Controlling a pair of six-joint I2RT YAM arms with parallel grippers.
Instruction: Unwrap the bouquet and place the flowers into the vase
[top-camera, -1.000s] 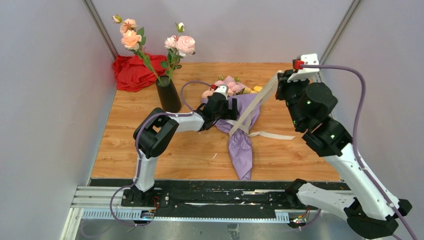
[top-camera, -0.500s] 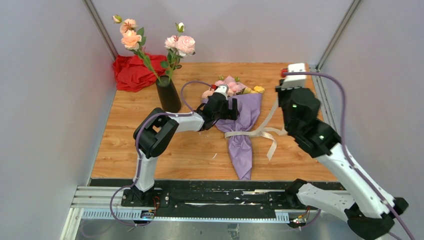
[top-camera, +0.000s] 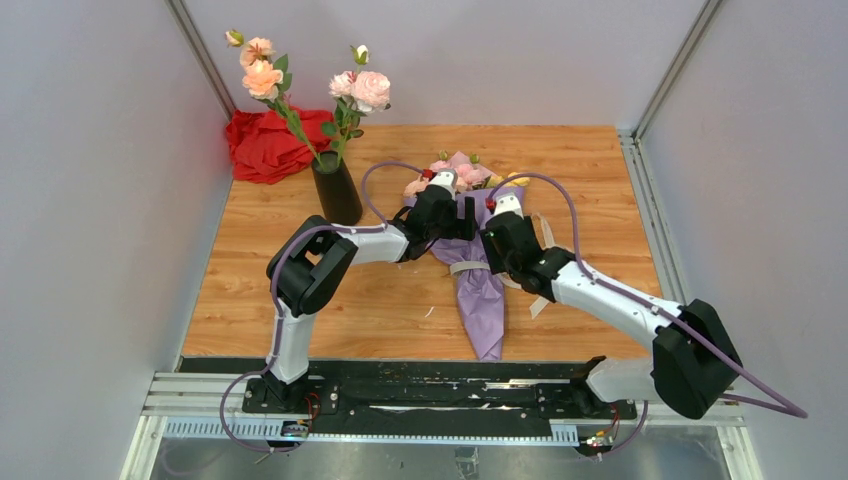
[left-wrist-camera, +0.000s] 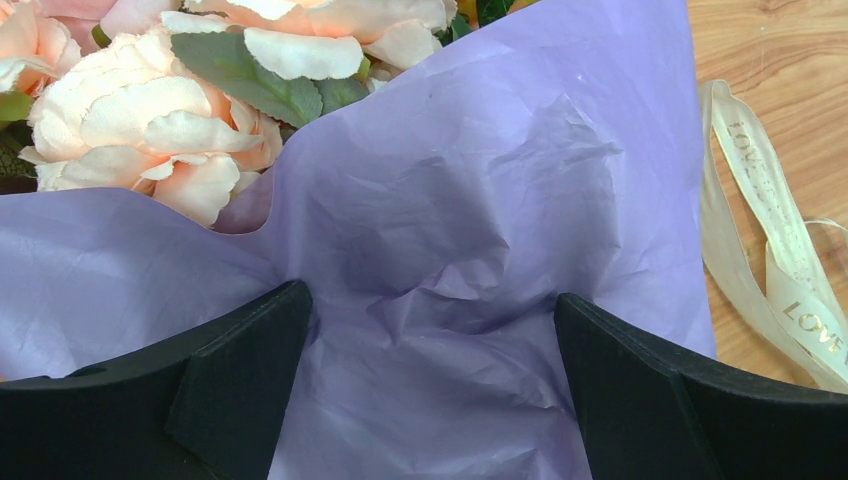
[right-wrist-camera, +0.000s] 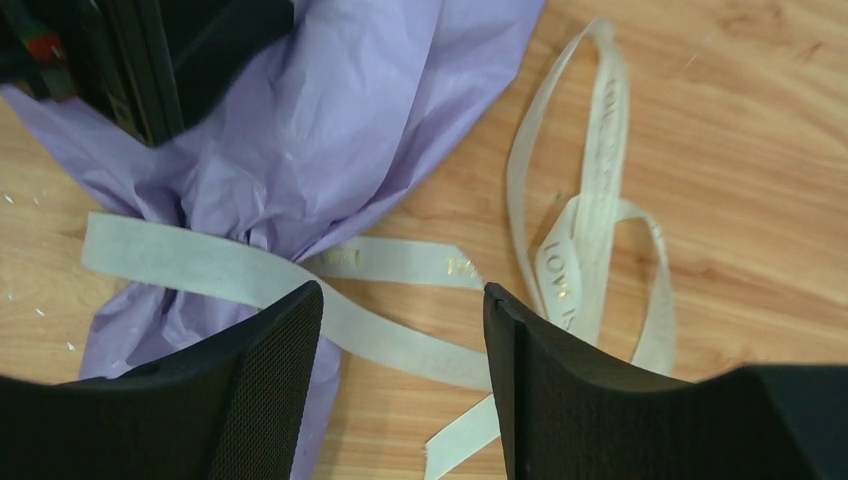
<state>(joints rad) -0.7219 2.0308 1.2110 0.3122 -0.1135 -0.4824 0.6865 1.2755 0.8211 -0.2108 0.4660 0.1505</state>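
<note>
while the bouquet (top-camera: 483, 275) lies flat mid-table in top view, the black vase (top-camera: 337, 190), crowded by two taller roses (top-camera: 262, 75), stands well apart, leftward. left wrist: left gripper (left-wrist-camera: 428, 330) spread wide astride lilac paper (left-wrist-camera: 480, 180), likely pinning it; flowers (left-wrist-camera: 150, 130) just beyond. right wrist: right gripper (right-wrist-camera: 402, 310) parted, empty, over cream ribbon (right-wrist-camera: 200, 265) girding the cone's neck, blocking unwrapping.

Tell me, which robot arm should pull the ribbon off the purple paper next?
Probably right: the right fingers, open, hang just above the cream ribbon where it crosses the bouquet's narrow neck. The left fingers are spread over the upper paper near the blooms, farther from the ribbon.
</note>
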